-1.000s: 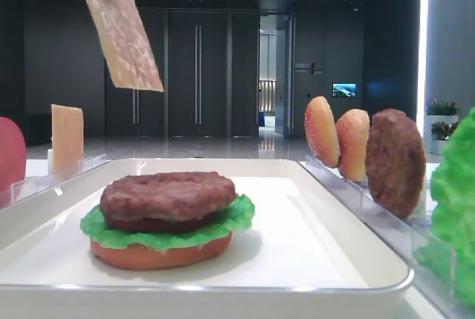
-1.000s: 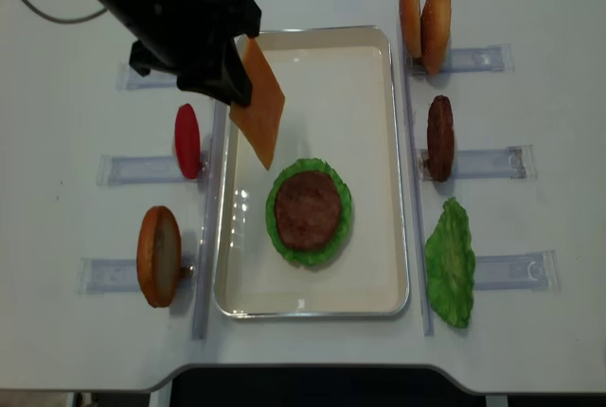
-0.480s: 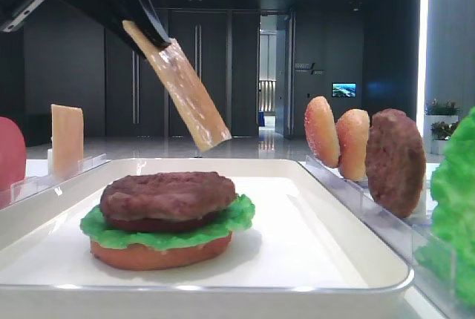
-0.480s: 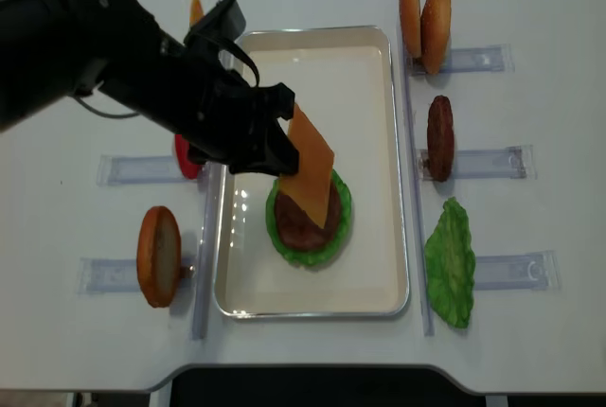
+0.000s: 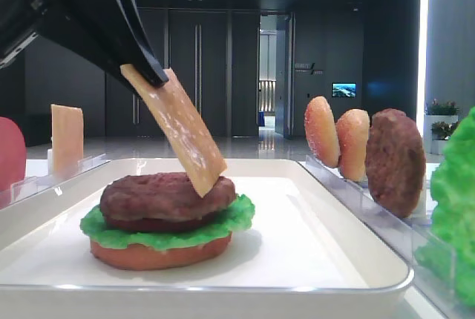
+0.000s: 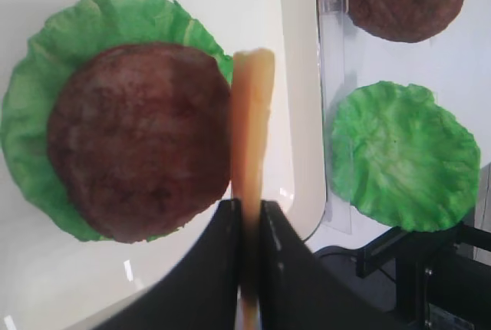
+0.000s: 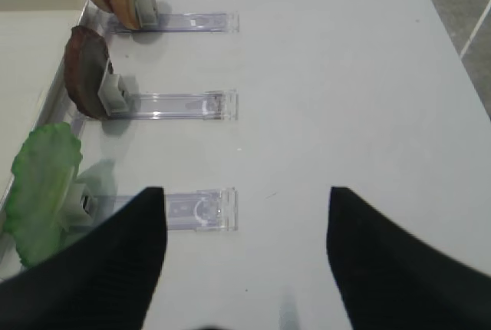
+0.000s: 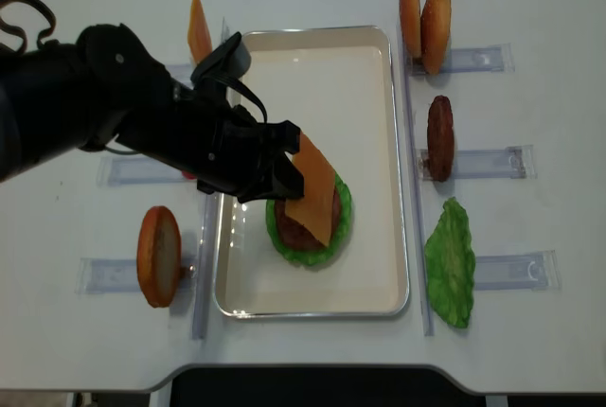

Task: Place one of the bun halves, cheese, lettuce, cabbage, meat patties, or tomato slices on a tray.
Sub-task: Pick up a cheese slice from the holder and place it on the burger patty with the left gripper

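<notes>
On the tray (image 8: pixel 369 274), a meat patty (image 8: pixel 295 227) sits on lettuce (image 8: pixel 343 206) over a bun half (image 5: pixel 159 254), near the middle. A tilted cheese slice (image 8: pixel 312 194), gripped by the left gripper (image 8: pixel 277 172), touches the patty's right side. Right of the tray, racks (image 8: pixel 516 270) hold 2 bun halves (image 8: pixel 424 21), a second patty (image 8: pixel 440 137) and a lettuce leaf (image 8: pixel 450 263); left, another cheese slice (image 8: pixel 198 26) and a bun disc (image 8: pixel 158 255).

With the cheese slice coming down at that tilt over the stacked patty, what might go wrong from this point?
1. The cheese hangs steeply tilted from the left gripper, with only its lower corner at the patty's right edge. Released now, it may slide off onto the tray instead of lying flat.
2. Pushing down further could shove the patty sideways on the lettuce beneath it.
3. The slice sits right of centre in the left wrist view, so it may land overhanging.
</notes>
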Available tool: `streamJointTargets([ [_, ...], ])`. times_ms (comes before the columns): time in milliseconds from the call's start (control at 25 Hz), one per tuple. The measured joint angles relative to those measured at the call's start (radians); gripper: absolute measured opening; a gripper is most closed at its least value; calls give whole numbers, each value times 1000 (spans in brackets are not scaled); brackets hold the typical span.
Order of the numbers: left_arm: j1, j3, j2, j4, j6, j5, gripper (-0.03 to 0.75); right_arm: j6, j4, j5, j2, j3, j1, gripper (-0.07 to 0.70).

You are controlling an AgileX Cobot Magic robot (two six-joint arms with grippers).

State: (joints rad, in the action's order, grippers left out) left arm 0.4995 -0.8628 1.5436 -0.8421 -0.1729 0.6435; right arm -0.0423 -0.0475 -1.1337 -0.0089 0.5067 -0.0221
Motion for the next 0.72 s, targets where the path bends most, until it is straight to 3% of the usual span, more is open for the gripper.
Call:
streamJointTargets([
  [240, 0, 37, -3, -24, -34, -48, 30, 0, 0, 0, 0, 0, 0, 434],
  [440, 11, 41, -4, -148, -131, -56, 30, 0, 0, 0, 0, 0, 0, 434],
  [720, 11, 41, -16, -215, -177, -59, 30, 0, 0, 0, 0, 0, 0, 434],
])
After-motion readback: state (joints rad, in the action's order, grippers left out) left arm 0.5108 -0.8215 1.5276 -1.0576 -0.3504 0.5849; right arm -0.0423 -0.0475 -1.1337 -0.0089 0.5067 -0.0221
